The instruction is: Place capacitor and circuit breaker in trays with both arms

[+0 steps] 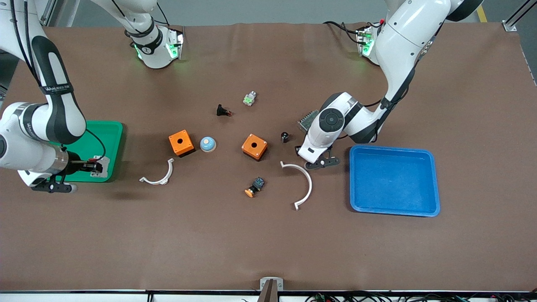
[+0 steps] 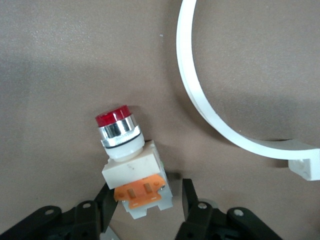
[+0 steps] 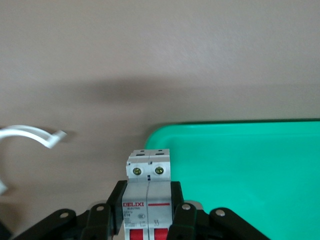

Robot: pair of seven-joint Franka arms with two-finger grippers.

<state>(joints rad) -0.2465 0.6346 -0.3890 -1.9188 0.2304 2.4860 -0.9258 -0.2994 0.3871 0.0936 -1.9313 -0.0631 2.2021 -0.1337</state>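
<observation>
The shallow green plastic tray sits at the right arm's end of the bench, and the right gripper is over it, fingers pressed against the sides of the small white-grey rectangular circuit breaker. The breaker's face reads "DELIXI" in red, with two screw terminals above the lettering; its long axis runs out along the line of the fingers, terminal end pointing away from the gripper. The shallow blue plastic tray toward the left arm's end has only its bare floor in sight. Just beside it, the left gripper hangs low over the brown mat, fingers spread either side of a white-and-orange pilot lamp with a red tip, beside a curved white plastic clamp piece. The tiny black cylindrical capacitor with a silvery top stands upright mid-bench, between an orange plastic box with a round hole and the left arm.
</observation>
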